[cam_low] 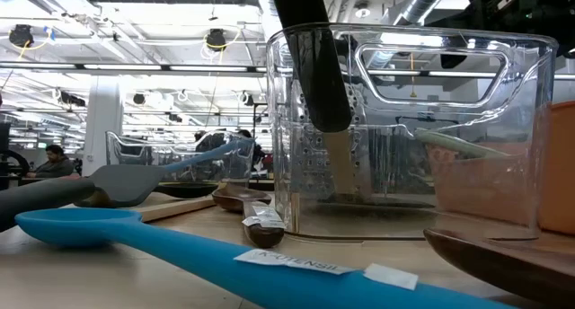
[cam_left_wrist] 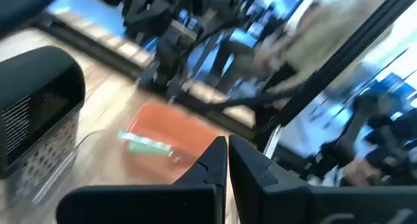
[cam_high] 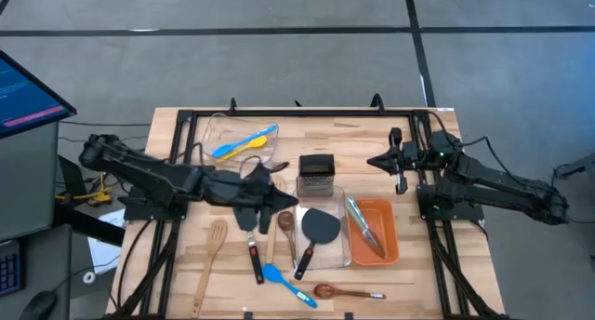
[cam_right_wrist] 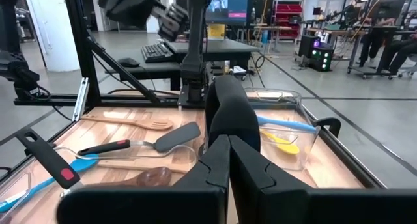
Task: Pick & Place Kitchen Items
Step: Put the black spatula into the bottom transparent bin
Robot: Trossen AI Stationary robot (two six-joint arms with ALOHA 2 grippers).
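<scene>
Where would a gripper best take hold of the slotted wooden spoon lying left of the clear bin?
Grip the slotted wooden spoon at mid-handle, coming straight down from above. It lies flat on the table with the head far and the handle running toward the near edge, and bare wood lies on both sides there. The left gripper looks the nearer one.

Utensils (cam_high: 279, 255) scattered on table; steel grater (cam_high: 316, 174) upright mid-table.

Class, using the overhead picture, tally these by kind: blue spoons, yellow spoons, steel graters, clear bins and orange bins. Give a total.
Blue spoons: 2
Yellow spoons: 1
Steel graters: 1
Clear bins: 2
Orange bins: 1
Total: 7
</scene>
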